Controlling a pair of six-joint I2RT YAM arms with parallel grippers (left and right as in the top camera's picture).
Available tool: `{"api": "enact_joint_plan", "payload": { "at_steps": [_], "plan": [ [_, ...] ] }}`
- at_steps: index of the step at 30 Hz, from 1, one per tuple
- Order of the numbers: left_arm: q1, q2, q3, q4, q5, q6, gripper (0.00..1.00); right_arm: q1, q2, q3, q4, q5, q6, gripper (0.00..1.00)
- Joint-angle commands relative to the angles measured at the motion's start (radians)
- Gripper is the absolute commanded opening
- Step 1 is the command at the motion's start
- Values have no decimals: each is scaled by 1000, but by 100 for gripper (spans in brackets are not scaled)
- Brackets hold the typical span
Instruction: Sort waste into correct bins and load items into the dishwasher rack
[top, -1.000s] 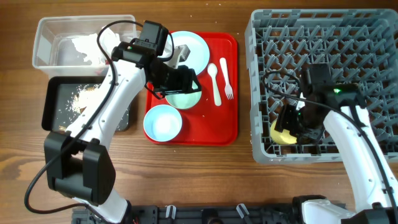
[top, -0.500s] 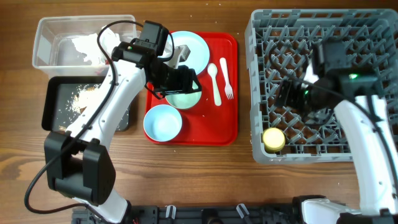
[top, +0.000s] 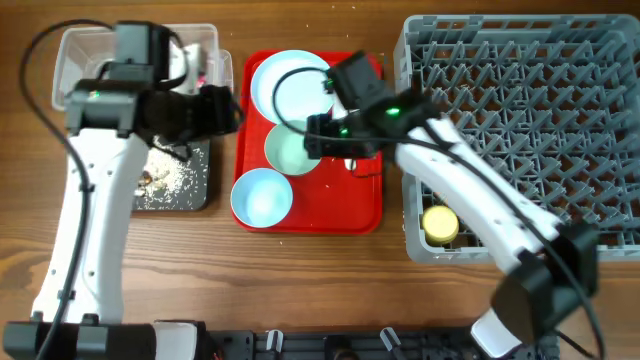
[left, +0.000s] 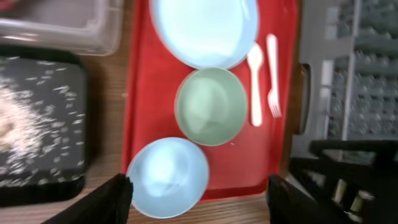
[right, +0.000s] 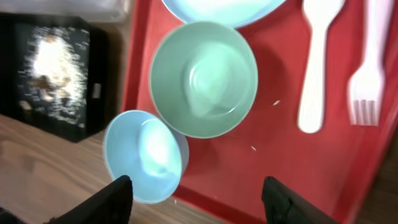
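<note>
Your right gripper (right: 194, 186) is hovering released and empty over the green bowl (right: 204, 78) on the tray (top: 330, 205). Your left gripper (left: 199, 183) is hanging spread wide at that tray's left edge, gripping nothing. The cup (top: 440, 223) is sitting in the near-left corner of the rack (top: 500, 22).

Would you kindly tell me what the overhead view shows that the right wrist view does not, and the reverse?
Only overhead: the yellow cup in the dishwasher rack. Only right wrist: the white spoon and fork, which the right arm largely covers from above. Both: the green bowl, the blue bowl, the red tray under them and the black tub with scraps.
</note>
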Motion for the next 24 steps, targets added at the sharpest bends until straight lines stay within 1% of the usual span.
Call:
{"api": "enact_joint_plan", "payload": {
  "at_steps": [1,3,5,7,11,12,16,18,19,21,24],
  "plan": [
    [66,3,6,-34,-66,-7,72,21,95,9,15,70,66,64],
    [99,3,6,-37,-85,-7,73,21,152,9,31,70,66,60],
    [127,3,6,-37,-85,-7,74,21,214,9,46,77,84,54],
    [135,3,6,-38,-85,-7,79,21,259,9,61,81,85,46],
    [135,3,6,-39,-85,-7,93,21,324,9,99,93,88,34],
    [135,3,6,-42,-85,-7,100,21,325,9,102,103,89,31],
    [135,3,6,-41,-84,-7,100,21,325,9,105,118,92,20],
    [135,3,6,-41,-84,-7,100,17,325,9,105,119,92,7],
    [135,3,6,-41,-84,-7,100,12,325,9,105,119,92,4],
    [135,3,6,-41,-84,-7,100,0,319,10,103,118,75,4],
    [135,3,6,-41,-84,-7,100,-27,278,11,98,117,5,4]
  ]
}}
